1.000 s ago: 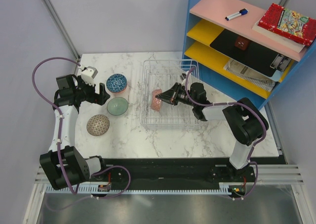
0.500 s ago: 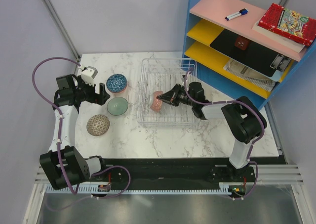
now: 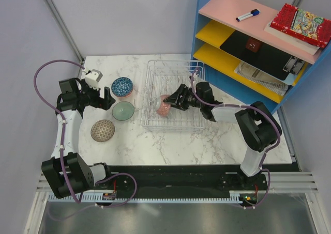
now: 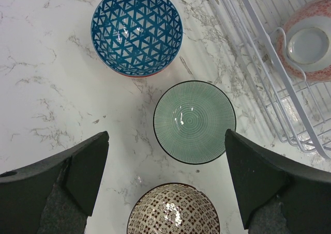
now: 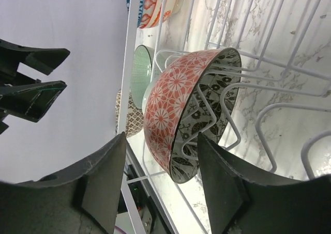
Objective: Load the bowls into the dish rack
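A white marbled table [image 3: 155, 141] is filling the middle of the top view, with pale grey walls [image 3: 129, 17] standing behind it and a blue shelf unit [image 3: 202, 17] with pink and yellow boards rising at the upper right. The dish rack [image 3: 165, 79], a low tray of thin white wire with a grid bottom, is sitting at the centre of the frame, just left of the shelf unit. Near its lower left corner a red flower-patterned bowl [image 3: 164, 106] with a dark inside is standing on edge among the wire prongs. The right gripper [image 3: 176, 98] is reaching in from the right, its jaws standing apart on either side of that bowl. At the left, the left gripper [image 3: 106, 98] is hanging spread wide beside a green bowl [image 3: 123, 110]. A blue bowl [image 3: 122, 87] is sitting above it and a brown bowl [image 3: 102, 130] below, all three on the marble.
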